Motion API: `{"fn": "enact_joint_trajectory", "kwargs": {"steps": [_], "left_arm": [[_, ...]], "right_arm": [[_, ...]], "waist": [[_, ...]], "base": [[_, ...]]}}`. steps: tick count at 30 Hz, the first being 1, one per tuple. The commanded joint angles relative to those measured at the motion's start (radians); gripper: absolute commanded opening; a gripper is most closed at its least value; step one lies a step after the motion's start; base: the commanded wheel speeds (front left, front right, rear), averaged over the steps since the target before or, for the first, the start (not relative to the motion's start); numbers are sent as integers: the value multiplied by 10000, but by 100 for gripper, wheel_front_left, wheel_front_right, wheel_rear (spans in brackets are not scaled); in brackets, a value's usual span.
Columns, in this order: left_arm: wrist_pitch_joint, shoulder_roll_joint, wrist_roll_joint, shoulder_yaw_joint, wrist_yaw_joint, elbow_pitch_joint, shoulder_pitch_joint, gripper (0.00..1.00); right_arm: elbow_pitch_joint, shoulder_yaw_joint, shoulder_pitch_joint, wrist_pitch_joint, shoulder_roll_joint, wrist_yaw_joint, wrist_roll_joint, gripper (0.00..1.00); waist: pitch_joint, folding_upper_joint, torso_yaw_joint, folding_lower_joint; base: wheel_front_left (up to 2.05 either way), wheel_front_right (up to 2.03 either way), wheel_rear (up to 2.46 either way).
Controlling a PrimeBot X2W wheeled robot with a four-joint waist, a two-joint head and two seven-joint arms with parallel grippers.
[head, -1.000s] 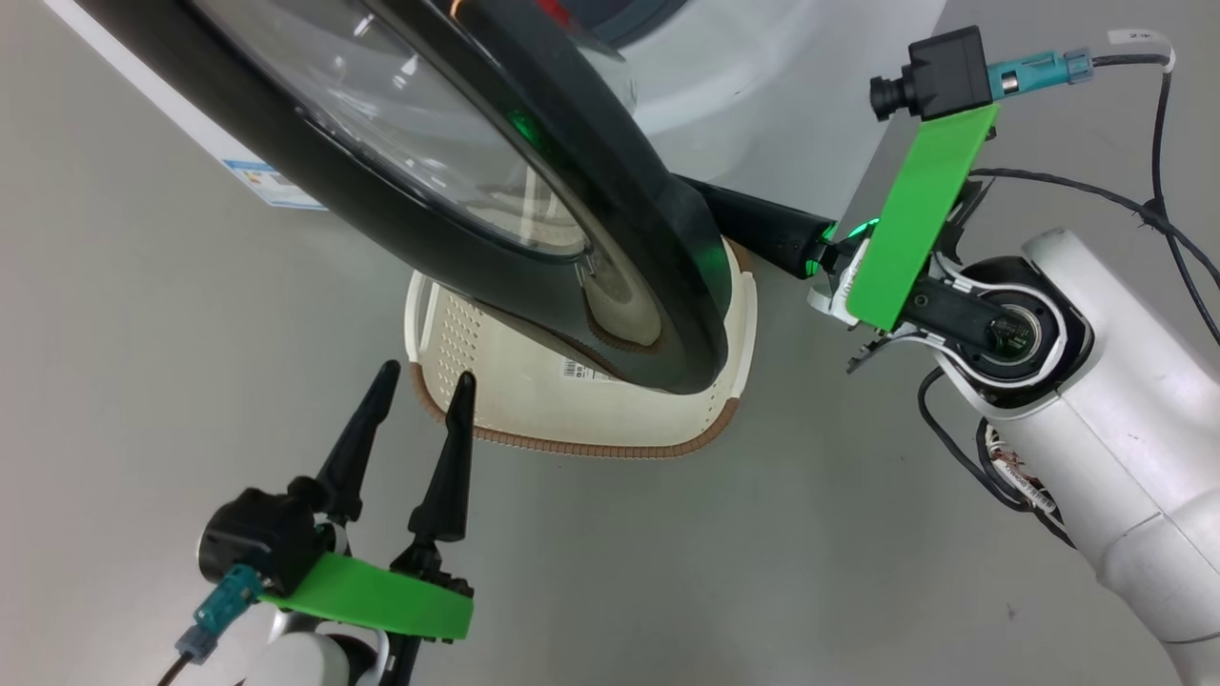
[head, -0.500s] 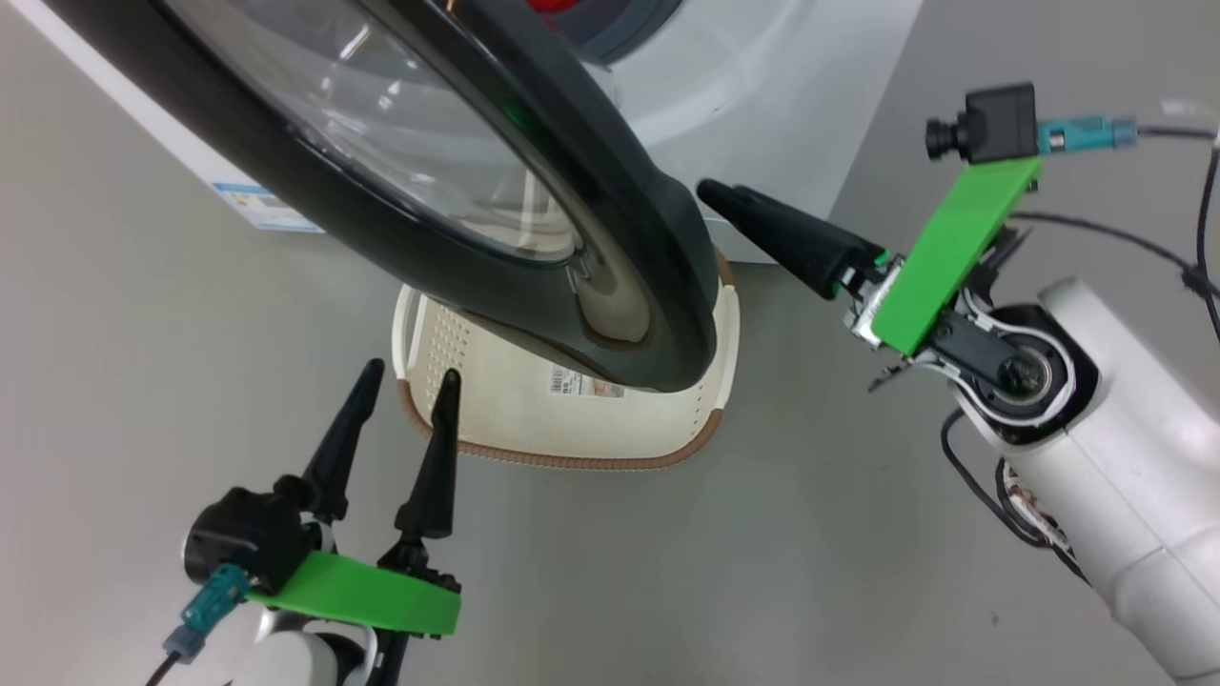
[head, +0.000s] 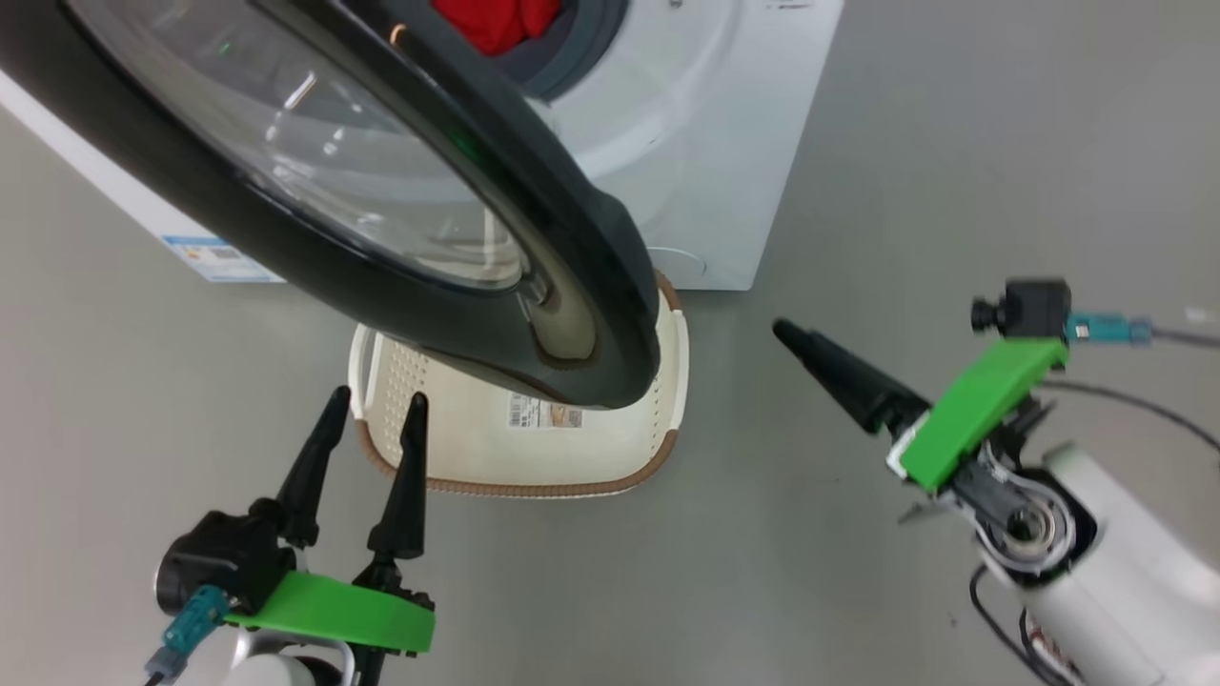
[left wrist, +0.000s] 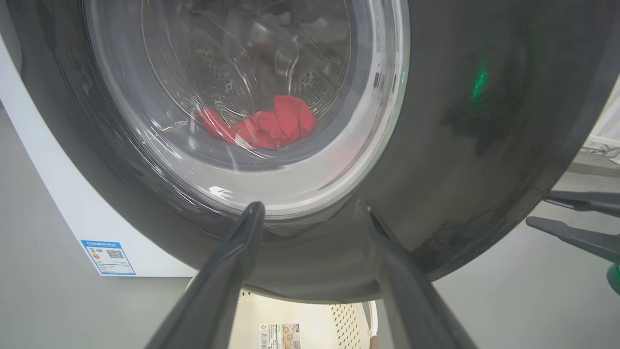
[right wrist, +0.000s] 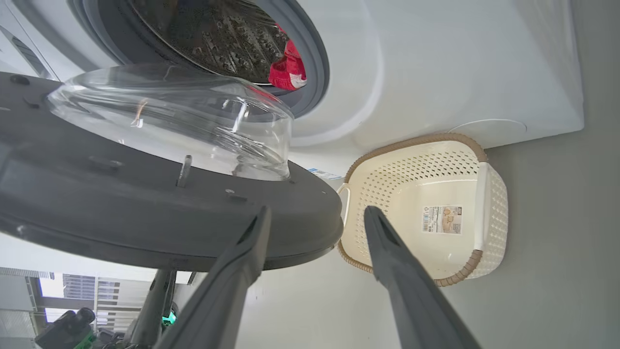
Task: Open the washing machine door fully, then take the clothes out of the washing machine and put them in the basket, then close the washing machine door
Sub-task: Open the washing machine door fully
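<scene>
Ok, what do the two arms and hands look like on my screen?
The left hand and right hand each have two long tapered black fingers on a bright green plate, with a small black camera and teal plug feeding a cable. The right forearm is glossy white.

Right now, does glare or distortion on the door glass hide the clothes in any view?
Head view: white streaks glare on the washing machine door, but the red clothes show directly past its rim. Left wrist view: the clothes come warped and hazy through the bulging glass; a green glint sits on the rim. Right wrist view: wide-angle bending, yet the clothes read sharp.
</scene>
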Motion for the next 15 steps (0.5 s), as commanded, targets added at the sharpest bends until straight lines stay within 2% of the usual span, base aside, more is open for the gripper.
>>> {"fn": "enact_joint_trajectory", "kwargs": {"steps": [1, 10, 15], "left_arm": [[-120, 166, 87, 418, -54, -192, 170, 100], [-120, 166, 158, 675, -55, -161, 416, 100], [-120, 166, 233, 733, -55, -120, 451, 100]], "right_arm": [[-181, 29, 567, -327, -102, 77, -96, 100], [230, 264, 1579, -1468, -270, 77, -475, 100], [836, 800, 1822, -3306, -683, 77, -1978, 100]], "waist": [[-180, 0, -202, 0], [-353, 0, -601, 0], [-368, 0, -752, 0]], "base": [[0, 0, 0], [0, 0, 0], [0, 0, 0]]}}
